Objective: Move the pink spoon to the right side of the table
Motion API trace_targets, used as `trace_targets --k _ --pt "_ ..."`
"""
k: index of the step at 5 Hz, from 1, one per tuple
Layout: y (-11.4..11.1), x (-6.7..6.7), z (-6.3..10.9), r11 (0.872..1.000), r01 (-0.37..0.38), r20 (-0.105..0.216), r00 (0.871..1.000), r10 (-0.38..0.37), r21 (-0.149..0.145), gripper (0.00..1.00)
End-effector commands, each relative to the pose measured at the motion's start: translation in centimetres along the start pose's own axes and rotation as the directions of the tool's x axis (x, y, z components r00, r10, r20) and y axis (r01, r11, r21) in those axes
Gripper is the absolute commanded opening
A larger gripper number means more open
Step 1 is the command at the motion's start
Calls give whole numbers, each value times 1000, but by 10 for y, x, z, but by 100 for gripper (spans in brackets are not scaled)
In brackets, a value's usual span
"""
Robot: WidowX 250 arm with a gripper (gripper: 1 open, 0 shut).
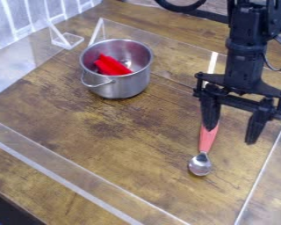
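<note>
The pink spoon (pixel 204 146) lies flat on the table (pixel 96 132) near its right edge, salmon handle pointing away from me and the shiny bowl nearest the camera. My gripper (pixel 237 130) hangs just above it, pointing down, open wide. One finger (pixel 211 114) stands over the handle's far end and the other is off to the right. Nothing sits between the fingers; the spoon rests free on the wood.
A steel pot (pixel 116 68) holding a bright red object (pixel 110 64) stands at the back left. Clear acrylic walls (pixel 61 171) edge the tabletop, close on the right of the spoon and along the front.
</note>
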State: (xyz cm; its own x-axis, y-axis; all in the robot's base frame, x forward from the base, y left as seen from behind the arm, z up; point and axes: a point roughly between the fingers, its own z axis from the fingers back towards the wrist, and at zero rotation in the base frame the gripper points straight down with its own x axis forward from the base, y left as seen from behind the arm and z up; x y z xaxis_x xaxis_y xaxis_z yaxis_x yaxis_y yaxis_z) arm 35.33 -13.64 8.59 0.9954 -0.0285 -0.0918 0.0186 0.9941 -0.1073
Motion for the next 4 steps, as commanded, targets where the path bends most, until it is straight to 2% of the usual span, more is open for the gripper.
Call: trace_targets --k 1,2,3,4 --pt "2 3 0 1000 -7 28 1000 7 3 100" --pt "14 9 -10 999 -43 27 999 42 18 100" --pt "27 10 -21 999 -28 -5 1000 29 34 100" --pt "37 11 -29 999 -10 -22 1000 11 40 100"
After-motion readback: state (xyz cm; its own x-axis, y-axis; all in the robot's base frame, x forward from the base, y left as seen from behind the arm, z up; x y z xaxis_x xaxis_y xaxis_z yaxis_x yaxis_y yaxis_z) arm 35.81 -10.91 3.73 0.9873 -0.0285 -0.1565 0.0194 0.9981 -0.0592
